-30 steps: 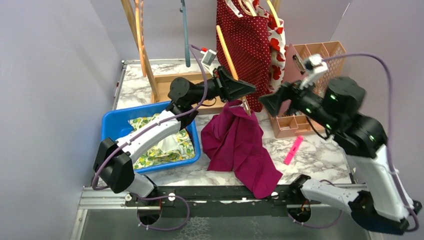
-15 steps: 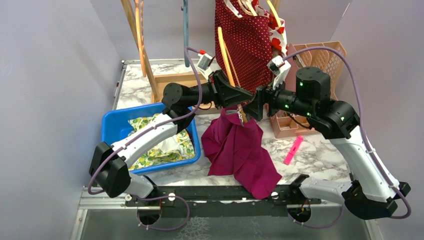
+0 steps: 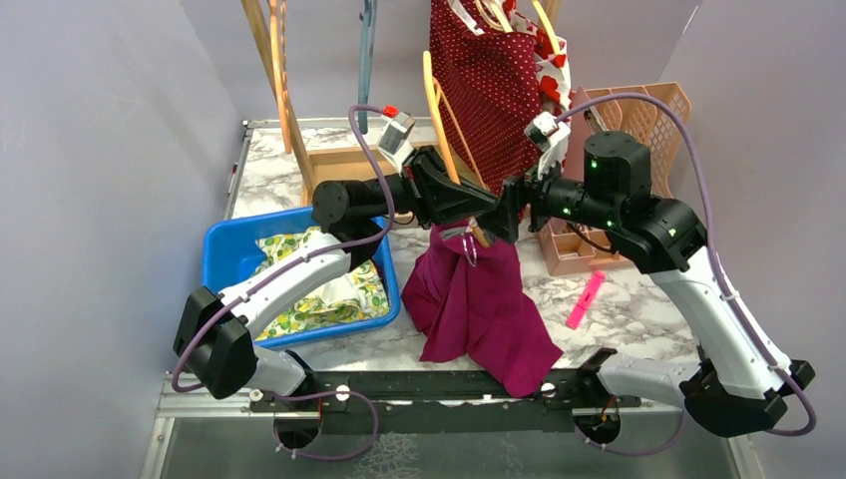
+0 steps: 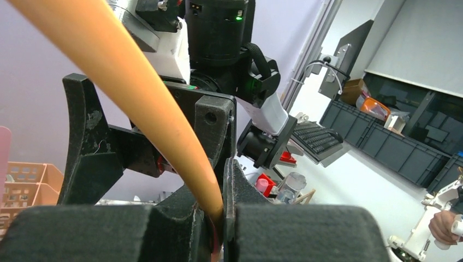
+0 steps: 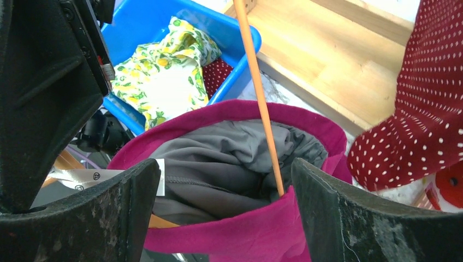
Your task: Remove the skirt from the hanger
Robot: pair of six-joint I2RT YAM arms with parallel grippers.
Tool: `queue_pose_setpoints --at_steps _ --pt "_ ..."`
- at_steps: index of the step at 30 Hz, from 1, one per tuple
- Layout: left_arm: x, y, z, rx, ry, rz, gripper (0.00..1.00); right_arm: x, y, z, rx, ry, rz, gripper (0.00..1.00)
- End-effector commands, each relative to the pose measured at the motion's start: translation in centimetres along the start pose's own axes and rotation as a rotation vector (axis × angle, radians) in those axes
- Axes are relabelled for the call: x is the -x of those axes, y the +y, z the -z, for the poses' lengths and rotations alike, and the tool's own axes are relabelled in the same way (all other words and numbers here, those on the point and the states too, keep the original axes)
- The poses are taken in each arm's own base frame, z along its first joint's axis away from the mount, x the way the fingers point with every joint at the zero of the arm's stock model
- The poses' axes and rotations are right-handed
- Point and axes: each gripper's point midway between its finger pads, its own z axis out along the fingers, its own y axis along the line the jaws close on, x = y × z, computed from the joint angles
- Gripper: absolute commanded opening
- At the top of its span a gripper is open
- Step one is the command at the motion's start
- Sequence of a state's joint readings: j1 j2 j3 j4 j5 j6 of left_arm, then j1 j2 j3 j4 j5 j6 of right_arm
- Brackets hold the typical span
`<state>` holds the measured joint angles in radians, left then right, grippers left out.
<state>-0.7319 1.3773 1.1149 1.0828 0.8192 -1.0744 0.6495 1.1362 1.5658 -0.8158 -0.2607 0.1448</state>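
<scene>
A magenta skirt [image 3: 479,299] with a grey lining [image 5: 218,158] hangs from a wooden hanger [image 3: 437,105], its hem resting on the table. My left gripper [image 3: 487,212] is shut on the hanger's orange bar [image 4: 142,98], which is pinched between its jaws [image 4: 223,185]. My right gripper [image 3: 506,210] faces it from the right, almost tip to tip. In the right wrist view that gripper [image 5: 226,180] is open, and its fingers straddle the skirt's waistband [image 5: 240,234] and the thin hanger rod [image 5: 259,93] without touching them.
A blue bin [image 3: 224,249] holding a yellow floral garment [image 3: 329,289] sits at the left. A red polka-dot garment [image 3: 494,80] hangs behind the grippers. A tan crate [image 3: 648,110] and a pink marker [image 3: 586,299] lie at the right. A wooden rack base [image 3: 339,165] stands at the back.
My right arm swung left and down from the crate to the skirt's waistband. My left gripper lifted the hanger and skirt a little, up and to the left.
</scene>
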Motion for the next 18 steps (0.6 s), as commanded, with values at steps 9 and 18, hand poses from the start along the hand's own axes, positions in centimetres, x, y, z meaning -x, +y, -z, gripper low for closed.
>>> queue_pose_setpoints --at_steps 9,18 --pt "4.4 -0.1 -0.7 0.241 -0.106 -0.253 0.0 2.7 -4.4 -0.3 -0.201 -0.009 -0.04 0.93" --pt "5.1 8.7 3.5 0.993 -0.252 0.165 0.0 -1.1 -2.9 1.5 -0.108 -0.037 0.021 0.93"
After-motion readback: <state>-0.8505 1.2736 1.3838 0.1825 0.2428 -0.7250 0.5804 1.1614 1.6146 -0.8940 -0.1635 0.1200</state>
